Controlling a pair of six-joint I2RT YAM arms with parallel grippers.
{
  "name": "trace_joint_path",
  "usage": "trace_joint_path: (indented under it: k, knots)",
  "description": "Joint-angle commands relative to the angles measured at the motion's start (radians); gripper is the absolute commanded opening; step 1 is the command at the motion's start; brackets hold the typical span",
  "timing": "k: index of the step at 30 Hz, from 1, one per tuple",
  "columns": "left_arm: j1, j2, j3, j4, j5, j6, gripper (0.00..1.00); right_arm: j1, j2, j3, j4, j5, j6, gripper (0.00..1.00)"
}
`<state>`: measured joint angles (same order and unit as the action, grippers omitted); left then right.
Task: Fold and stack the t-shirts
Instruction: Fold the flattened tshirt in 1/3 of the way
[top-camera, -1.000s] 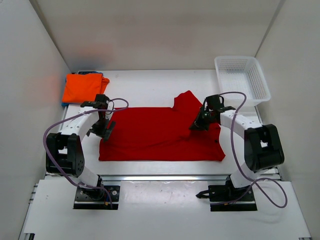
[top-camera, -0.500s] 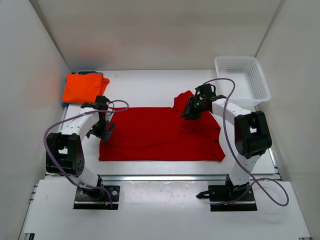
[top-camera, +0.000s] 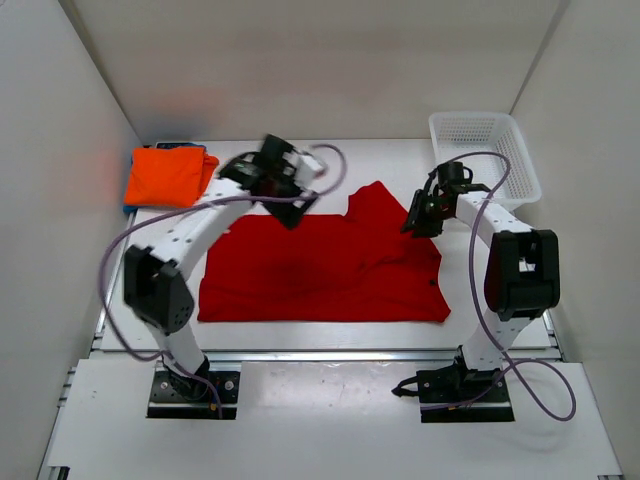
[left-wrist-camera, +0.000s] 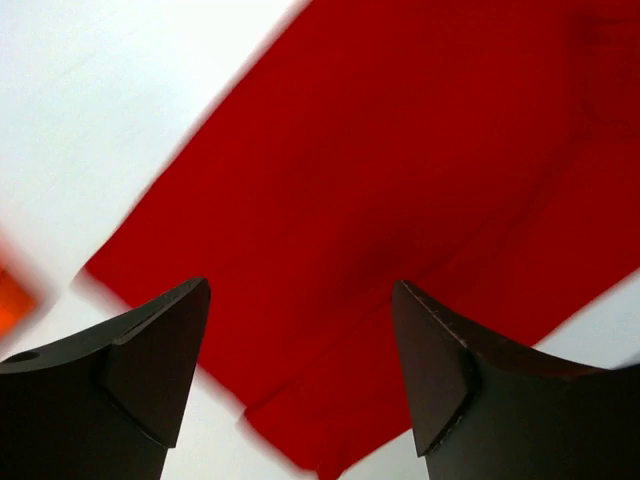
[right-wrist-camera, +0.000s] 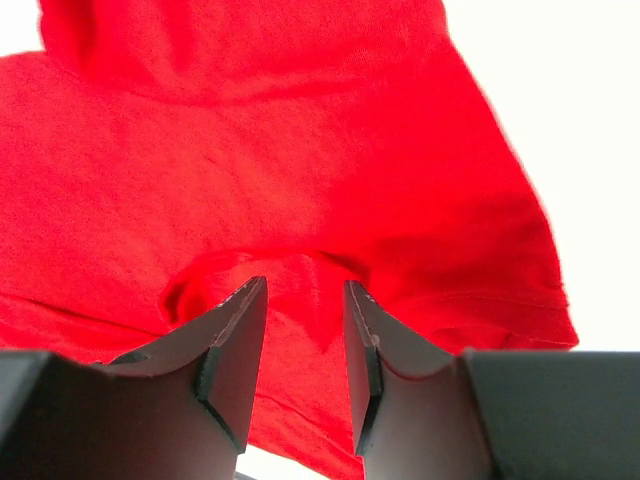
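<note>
The red t-shirt (top-camera: 320, 270) lies flat mid-table, long axis left to right; the left gripper (left-wrist-camera: 300, 290) hovers above its far-left edge, jaws wide apart, empty; the right gripper (right-wrist-camera: 305, 285) sits low over the right sleeve, jaws narrowly parted, nearer the cloth; the folded orange t-shirt (top-camera: 168, 175) lies far left.

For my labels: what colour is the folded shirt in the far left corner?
The folded shirt is orange; top view.
</note>
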<state>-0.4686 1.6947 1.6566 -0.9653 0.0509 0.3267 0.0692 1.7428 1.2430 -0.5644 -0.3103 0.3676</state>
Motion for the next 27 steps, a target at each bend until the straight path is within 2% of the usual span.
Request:
trace_joint_path:
  k: [1,5,8,12,14,19,25,27]
  knots:
    - [-0.175,0.146,0.009,0.048,0.174,-0.040,0.87,0.012,0.038,0.019,-0.040,0.001,-0.038,0.33]
    - [-0.241,0.259,0.077,0.183,0.219,-0.122,0.93,0.001,0.049,0.000,-0.015,-0.007,-0.010,0.33]
    - [-0.295,0.363,0.169,0.195,0.227,-0.153,0.94,0.003,0.060,-0.016,-0.015,-0.016,-0.013,0.33]
    - [-0.309,0.468,0.233,0.201,0.172,-0.204,0.93,-0.012,0.066,-0.027,-0.035,-0.027,-0.019,0.32]
    - [-0.300,0.482,0.239,0.197,0.194,-0.213,0.93,-0.009,0.058,-0.046,-0.023,-0.045,-0.019,0.32]
    - [-0.315,0.502,0.247,0.198,0.219,-0.218,0.88,-0.014,0.060,-0.080,0.001,-0.076,0.007,0.32]
    - [-0.344,0.536,0.244,0.188,0.194,-0.239,0.70,-0.014,0.060,-0.091,0.026,-0.078,0.014,0.33]
    - [-0.349,0.548,0.253,0.194,0.191,-0.235,0.70,-0.016,0.055,-0.091,0.031,-0.084,0.014,0.32]
